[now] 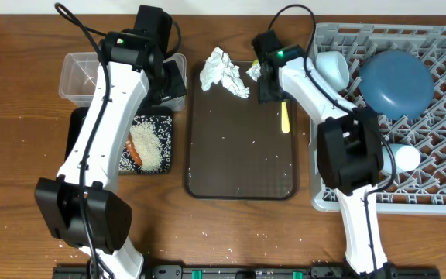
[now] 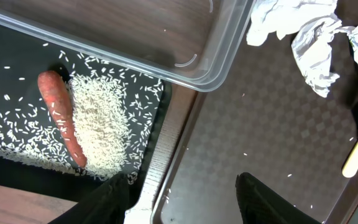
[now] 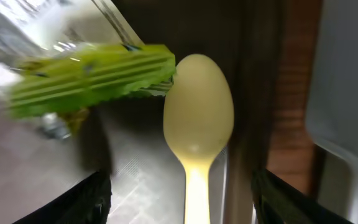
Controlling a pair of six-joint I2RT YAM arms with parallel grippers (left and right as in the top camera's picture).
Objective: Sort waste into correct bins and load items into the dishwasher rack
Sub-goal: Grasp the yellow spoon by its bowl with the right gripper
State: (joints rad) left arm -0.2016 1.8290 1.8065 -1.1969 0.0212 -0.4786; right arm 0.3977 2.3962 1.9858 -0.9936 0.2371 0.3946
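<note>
An orange carrot lies in loose white rice on the black tray. The clear tub stands behind it. The crumpled napkin and the yellow-green wrapper lie at the far end of the brown tray. My left gripper is open over that tray's left rim. My right gripper is open with the yellow spoon between its fingers. The grey rack holds a blue plate, a white bowl and a pale cup.
The brown serving tray lies between the bins and the rack, with stray rice grains on it. More grains are scattered on the wooden table near the front. The right arm crosses over the rack's left side.
</note>
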